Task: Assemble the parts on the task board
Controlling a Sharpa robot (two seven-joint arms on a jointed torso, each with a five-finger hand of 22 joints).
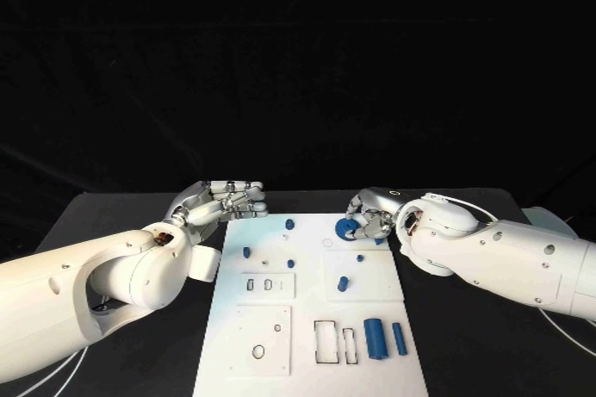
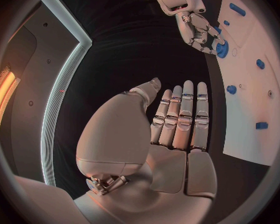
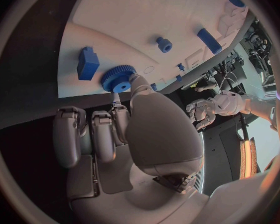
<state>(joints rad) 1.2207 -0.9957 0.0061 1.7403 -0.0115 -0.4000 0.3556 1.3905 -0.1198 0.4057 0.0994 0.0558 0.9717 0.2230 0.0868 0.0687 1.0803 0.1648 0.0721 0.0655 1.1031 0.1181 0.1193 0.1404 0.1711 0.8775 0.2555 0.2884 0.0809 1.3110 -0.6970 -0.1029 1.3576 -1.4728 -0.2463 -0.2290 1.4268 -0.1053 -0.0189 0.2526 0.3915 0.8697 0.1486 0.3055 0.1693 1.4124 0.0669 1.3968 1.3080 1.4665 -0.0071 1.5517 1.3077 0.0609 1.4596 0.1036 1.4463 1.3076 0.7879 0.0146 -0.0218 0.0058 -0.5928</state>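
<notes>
The white task board (image 1: 317,315) lies in the middle of the black table. My right hand (image 1: 369,214) is at the board's far right part and pinches a blue gear (image 1: 344,230) between thumb and fingers, low over the board. The wrist views show the same gear (image 3: 118,78) at the thumb tip and the right hand (image 2: 199,30) closed round the gear (image 2: 222,50). My left hand (image 1: 230,201) hovers by the board's far left corner and holds nothing. Its fingers (image 2: 180,117) lie straight and side by side, thumb apart.
Small blue pegs (image 1: 288,224) (image 1: 246,252) (image 1: 343,283) stand on the board's far half. Two long blue cylinders (image 1: 374,337) (image 1: 399,338) lie near its right edge beside rectangular slots (image 1: 325,341). A blue block (image 3: 87,62) sits close to the gear.
</notes>
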